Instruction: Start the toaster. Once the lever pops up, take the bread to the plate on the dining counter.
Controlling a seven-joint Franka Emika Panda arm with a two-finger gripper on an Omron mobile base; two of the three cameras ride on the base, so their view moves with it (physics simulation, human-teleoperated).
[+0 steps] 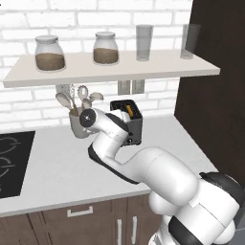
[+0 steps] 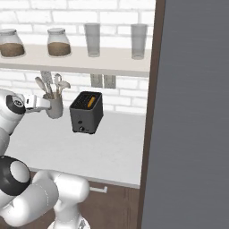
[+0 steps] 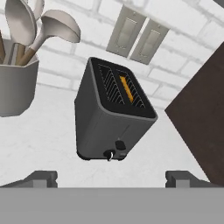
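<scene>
Toaster: a small dark grey box (image 3: 114, 118) standing upright on the white worktop (image 1: 57, 162), near the back brick wall; also seen from the left base (image 1: 130, 122) and the right base (image 2: 86, 112).
Bread: a thin orange-tan slice (image 3: 127, 88) sits down in one toaster slot, just its top edge showing; the other slot looks dark. From the right base it is an orange sliver (image 2: 91, 101) in the slot nearer the dark panel.
Lever: a small dark tab (image 3: 120, 145) low on the toaster's narrow front, with a tiny dark knob (image 3: 110, 154) just below it.
Gripper: its point (image 3: 111, 177) hangs in front of the toaster's narrow face, not touching it.
Fingers: spread wide, the two dark tips (image 3: 41, 178) far apart with nothing between them.
Arm: from the left base it curves up in front of the toaster and hides its lower part.
Cup: a grey cup of spoons and ladles (image 3: 15, 83) stands just beside the toaster, on the hob side; also seen at (image 2: 54, 106).
Sockets: two pale wall plates (image 3: 138, 39) on the brick behind the toaster.
Shelf: a white shelf (image 1: 115, 69) above the toaster carries two brown-filled jars (image 1: 50, 53) and two empty glasses (image 1: 144, 42).
Hob: a black hob (image 1: 12, 162) lies well apart from the toaster, beyond the cup.
Panel: a tall dark brown panel (image 1: 215, 81) rises near the toaster on the side away from the cup.
</scene>
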